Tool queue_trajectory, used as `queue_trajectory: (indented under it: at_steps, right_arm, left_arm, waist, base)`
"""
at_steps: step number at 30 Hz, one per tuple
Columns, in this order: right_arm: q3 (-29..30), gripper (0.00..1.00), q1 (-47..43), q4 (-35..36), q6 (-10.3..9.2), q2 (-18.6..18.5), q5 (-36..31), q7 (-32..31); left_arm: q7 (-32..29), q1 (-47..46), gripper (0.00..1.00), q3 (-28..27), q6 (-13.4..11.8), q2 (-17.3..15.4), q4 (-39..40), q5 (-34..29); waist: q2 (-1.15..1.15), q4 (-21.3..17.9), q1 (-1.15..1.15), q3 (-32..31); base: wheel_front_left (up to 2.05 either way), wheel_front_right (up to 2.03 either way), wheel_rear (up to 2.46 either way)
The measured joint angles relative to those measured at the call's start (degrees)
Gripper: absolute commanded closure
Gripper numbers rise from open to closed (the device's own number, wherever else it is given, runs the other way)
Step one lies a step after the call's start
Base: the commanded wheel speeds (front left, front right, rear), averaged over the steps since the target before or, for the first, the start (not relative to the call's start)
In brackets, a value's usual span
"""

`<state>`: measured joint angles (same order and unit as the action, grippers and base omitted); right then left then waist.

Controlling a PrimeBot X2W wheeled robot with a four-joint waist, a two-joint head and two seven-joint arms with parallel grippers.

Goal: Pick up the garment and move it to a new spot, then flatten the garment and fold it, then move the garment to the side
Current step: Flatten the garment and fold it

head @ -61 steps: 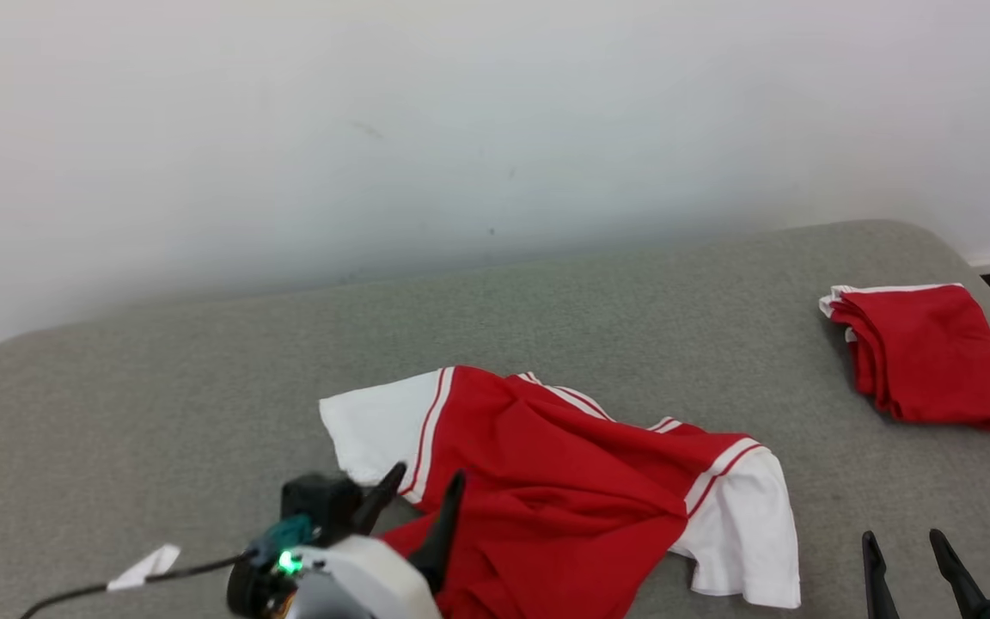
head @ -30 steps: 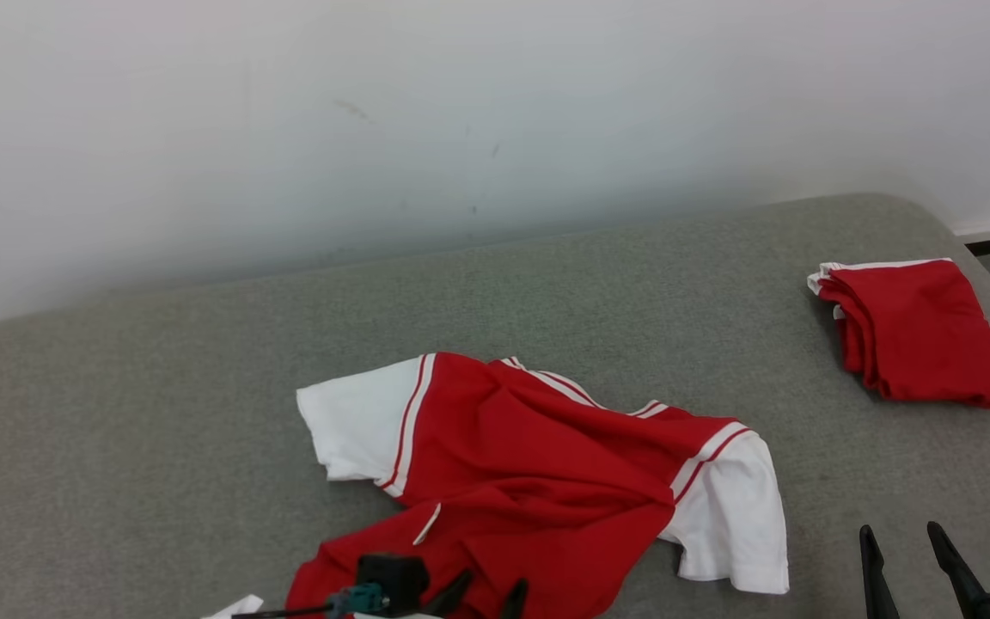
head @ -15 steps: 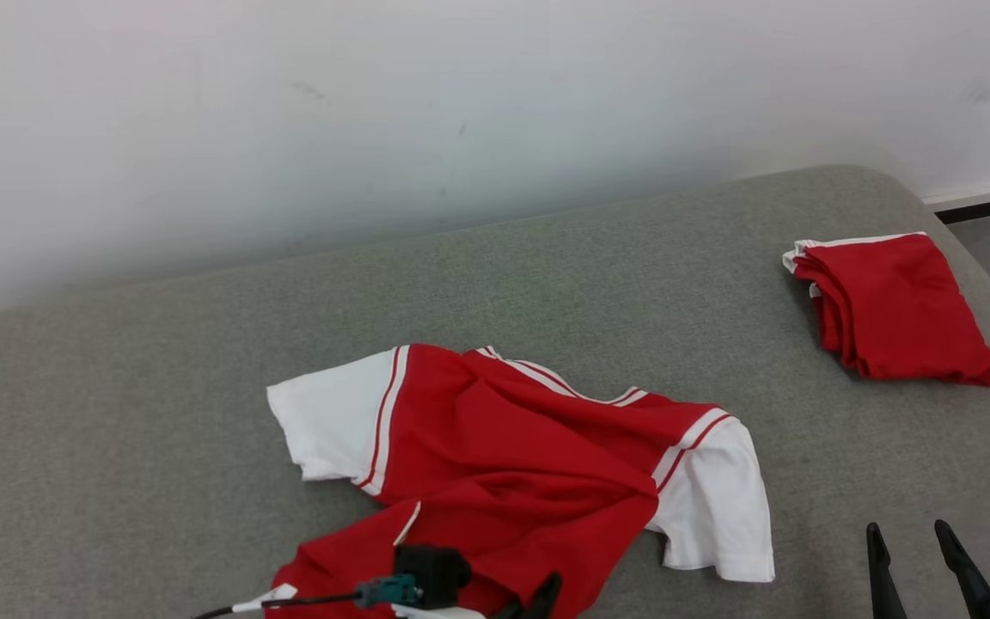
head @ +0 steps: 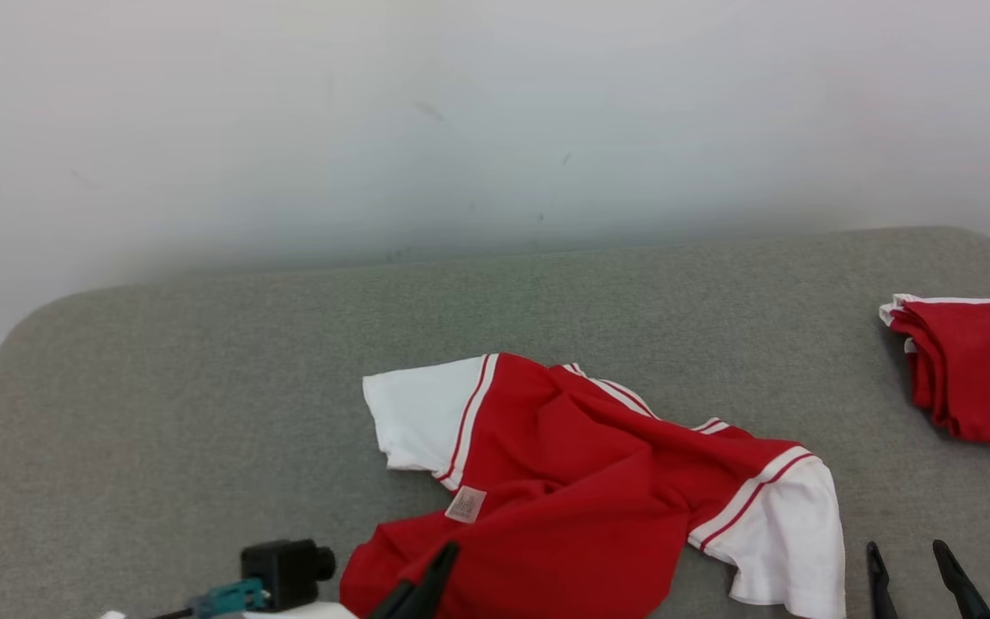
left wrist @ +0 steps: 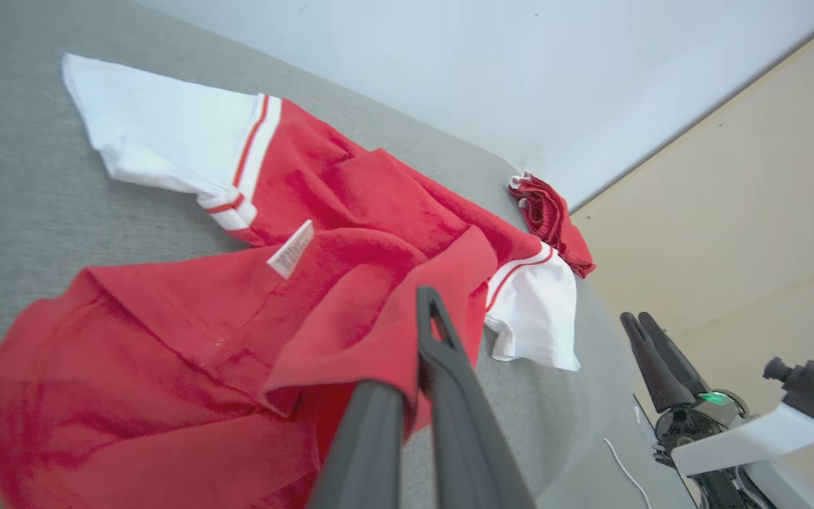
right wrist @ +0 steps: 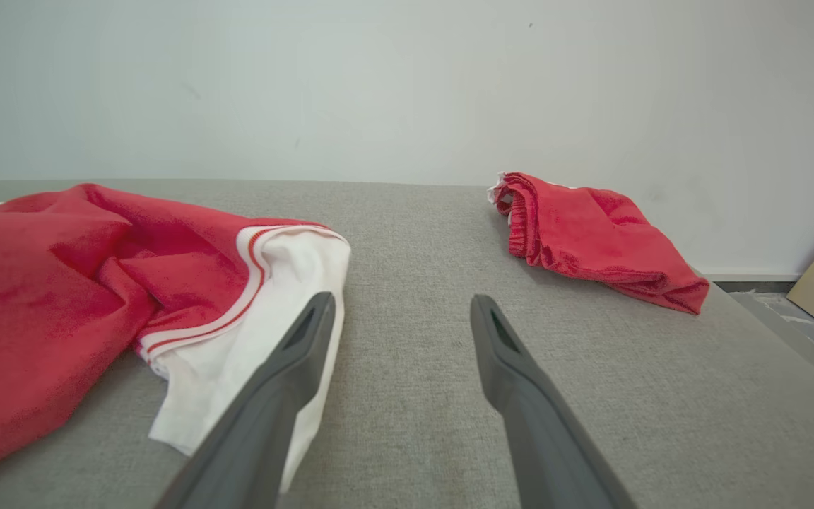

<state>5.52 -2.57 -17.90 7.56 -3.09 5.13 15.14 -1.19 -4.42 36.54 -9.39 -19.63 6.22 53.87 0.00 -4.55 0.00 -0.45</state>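
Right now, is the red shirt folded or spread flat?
Neither: crumpled. The shirt lies wrinkled, its hem turned over, pinched in the left gripper.
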Motion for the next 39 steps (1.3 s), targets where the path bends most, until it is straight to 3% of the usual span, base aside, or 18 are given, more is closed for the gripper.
queue_trajectory:
  at_steps: [4, 10, 16, 22, 32, 33, 34, 35, 36, 39]
  right_arm:
    - [-0.5, 0.00, 0.0, -0.1, 0.00, 0.1, 0.0, 0.0]
    - [-1.1, 0.00, 0.1, -0.5, 0.00, 0.1, 0.1, 0.0]
    - [-1.8, 0.00, 0.6, -0.7, 0.00, 0.2, 0.1, 0.0]
    - [-1.5, 0.00, 0.8, -0.7, 0.00, 0.2, 0.1, 0.0]
    - [-1.4, 0.00, 1.7, -0.6, 0.00, 0.2, 0.1, 0.0]
    - [-1.4, 0.00, 1.9, -0.6, 0.00, 0.2, 0.1, 0.0]
    - [-1.4, 0.00, 2.1, -0.6, 0.00, 0.2, 0.1, 0.0]
    - [-1.4, 0.00, 2.2, -0.6, 0.00, 0.2, 0.1, 0.0]
    - [-1.5, 0.00, 2.3, -0.5, 0.00, 0.2, 0.1, 0.0]
    - [-1.6, 0.00, 2.4, -0.6, 0.00, 0.2, 0.1, 0.0]
  left_arm:
    - [-0.8, 0.2, 1.00, -2.8, -2.0, -3.4, 1.6, 0.1]
    - [-1.0, -3.6, 1.00, -5.2, -2.5, -4.4, -1.5, 0.0]
    - [-1.4, -8.5, 1.00, -6.7, -1.6, -4.6, -8.9, 0.0]
    - [-1.8, -12.2, 1.00, -10.1, -1.1, -7.6, -15.2, 0.7]
    - [-4.7, -20.0, 1.00, -9.8, 1.5, -8.5, -23.1, 0.6]
    - [-4.5, -21.0, 0.74, -9.8, 1.9, -8.2, -24.0, 0.6]
    - [-4.3, -21.9, 0.54, -10.0, 1.9, -7.8, -24.9, 0.6]
    - [-4.3, -22.7, 0.17, -10.2, 2.1, -7.4, -26.1, 0.6]
    - [-4.2, -23.2, 0.00, -10.2, 2.3, -7.1, -27.2, 0.6]
    - [-3.7, -23.6, 0.00, -10.3, 2.3, -6.9, -30.0, 0.6]
  waist:
    - [0.00, 2.2, 0.00, -0.6]
    - [0.00, 3.7, 0.00, -0.6]
    - [0.00, 2.7, 0.00, 0.1]
    - [0.00, 0.7, 0.00, 0.9]
    - [0.00, -0.2, 0.00, 3.0]
    - [0.00, -0.1, 0.00, 3.1]
    - [0.00, -0.1, 0.00, 3.2]
    - [0.00, -0.1, 0.00, 3.3]
    - [0.00, -0.1, 0.00, 3.3]
    - [0.00, -0.2, 0.00, 3.2]
  base:
    - [0.00, 0.00, 0.00]
    - [0.00, 0.00, 0.00]
    - [0.00, 0.00, 0.00]
    - [0.00, 0.00, 0.00]
    - [0.00, 0.00, 0.00]
    - [0.00, 0.00, 0.00]
    - [0.00, 0.00, 0.00]
    - [0.00, 0.00, 0.00]
    - [0.00, 0.00, 0.00]
    - [0.00, 0.00, 0.00]
